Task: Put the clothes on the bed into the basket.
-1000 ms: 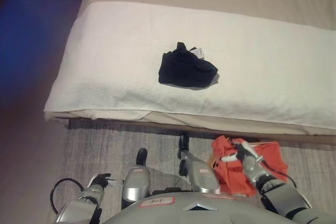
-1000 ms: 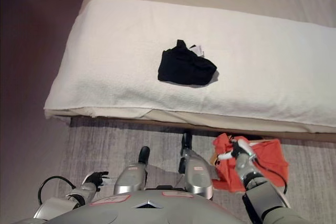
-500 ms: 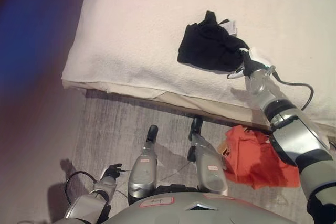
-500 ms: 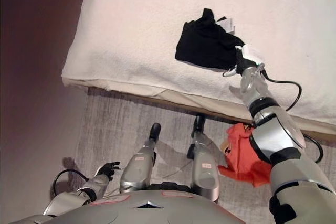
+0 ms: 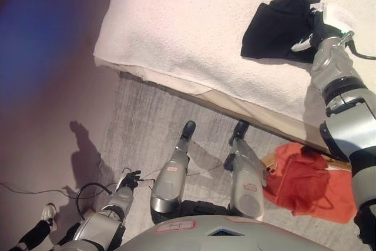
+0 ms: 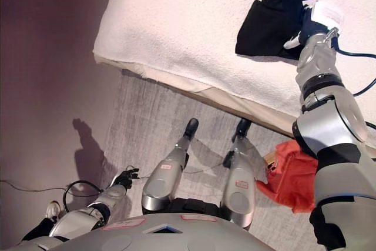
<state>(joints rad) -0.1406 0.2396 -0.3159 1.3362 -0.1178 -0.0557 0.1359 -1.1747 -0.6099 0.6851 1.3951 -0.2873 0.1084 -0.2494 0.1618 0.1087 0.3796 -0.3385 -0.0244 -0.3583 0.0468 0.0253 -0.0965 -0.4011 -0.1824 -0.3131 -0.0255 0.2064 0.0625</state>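
Note:
A black garment (image 5: 276, 22) lies crumpled on the white bed cover (image 5: 188, 27). My right hand (image 5: 313, 32) reaches over the bed and rests on the garment's right edge, its white parts clear against the dark cloth. It also shows in the right eye view (image 6: 304, 29). An orange cloth (image 5: 302, 180) lies heaped on the floor by the bed's foot, with a tan edge (image 5: 269, 161) showing at its left. My left hand (image 5: 129, 179) hangs low at the lower left, fingers relaxed and empty.
The bed's edge (image 5: 176, 83) runs diagonally across the view. Grey carpet (image 5: 147, 127) lies in front of it. A person's shoe (image 5: 50, 211) and dark leg show at the lower left corner.
My right arm has moved across from above the orange cloth on the floor to the black garment on the bed. The view has shifted, so the bed now sits further right.

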